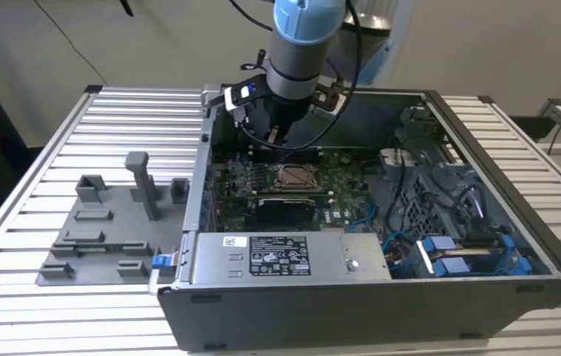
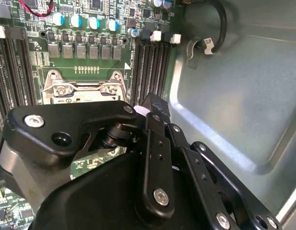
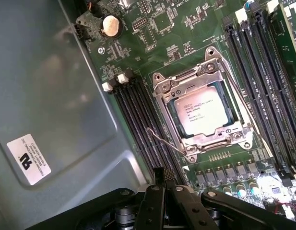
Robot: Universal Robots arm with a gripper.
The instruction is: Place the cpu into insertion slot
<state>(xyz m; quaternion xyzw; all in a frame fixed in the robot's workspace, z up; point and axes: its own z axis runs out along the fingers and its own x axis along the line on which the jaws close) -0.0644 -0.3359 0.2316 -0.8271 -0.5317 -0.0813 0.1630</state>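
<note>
Table [image 1: 43, 148]: slatted metal; a grey fixture plate [image 1: 122, 230] lies on it at the exterior view's left; a pale wall stands behind.
Case [image 1: 359, 311]: an open computer case on the table; the motherboard [image 1: 230, 185] lies on its floor.
Cpu [image 3: 203, 112]: flat inside the insertion slot [image 3: 162, 88], the shiny frame around it; the wire lever [image 3: 163, 142] slants out over the memory slots [image 3: 138, 115].
My gripper [image 3: 159, 171]: fingers drawn narrow together, nothing between them; it hangs over the board's far side, apart from the cpu.

Robotics lab: open computer case [image 1: 359, 315] on slatted metal bench [image 1: 112, 119].
</note>
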